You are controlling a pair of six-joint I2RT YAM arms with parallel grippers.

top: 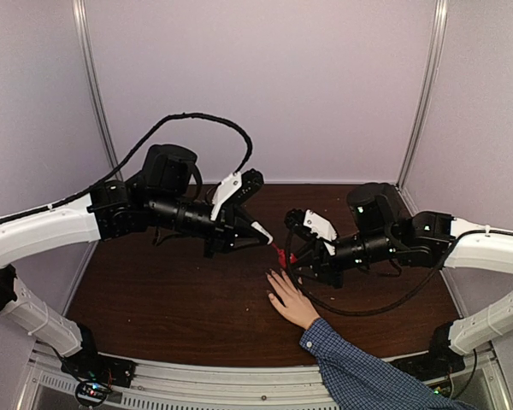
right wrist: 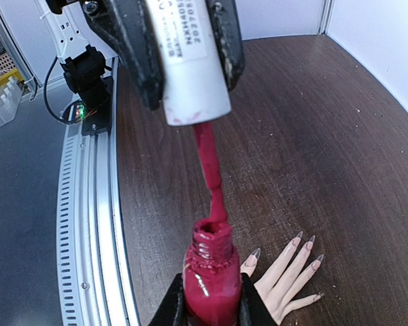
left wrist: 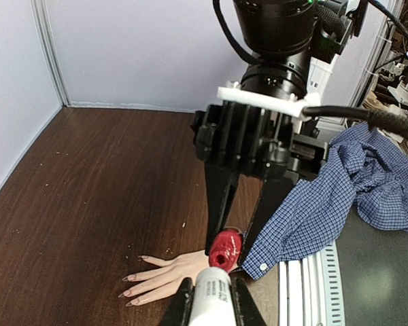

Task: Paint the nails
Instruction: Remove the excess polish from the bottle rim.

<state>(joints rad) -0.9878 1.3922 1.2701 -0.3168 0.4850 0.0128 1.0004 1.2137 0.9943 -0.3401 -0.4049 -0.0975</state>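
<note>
From the top camera I get only the layout. My left tool [top: 263,231] and right tool [top: 292,256] meet nose to nose over the middle of the dark wooden table [top: 154,290]. The red polish bottle [top: 280,254] is a small spot between them. A person's hand [top: 289,299] lies flat just in front, its blue checked sleeve [top: 359,371] trailing to the near edge.

The wrist cameras fill in the rest. The right wrist view shows the right tool clamped around the bottle, holding it tilted towards the left tool. Above it the left tool pinches the white cap [right wrist: 194,68], and the cap's red-coated brush stem [right wrist: 209,163] runs down into the open neck.

The nails [right wrist: 311,240] rest on the table beside and below the bottle, on spread fingers. They are long and pointed, and those I can see look bare, a pale pink. In the left wrist view the hand lies below the bottle, fingers reaching left; the brush is in the bottle, not on any nail.
</note>
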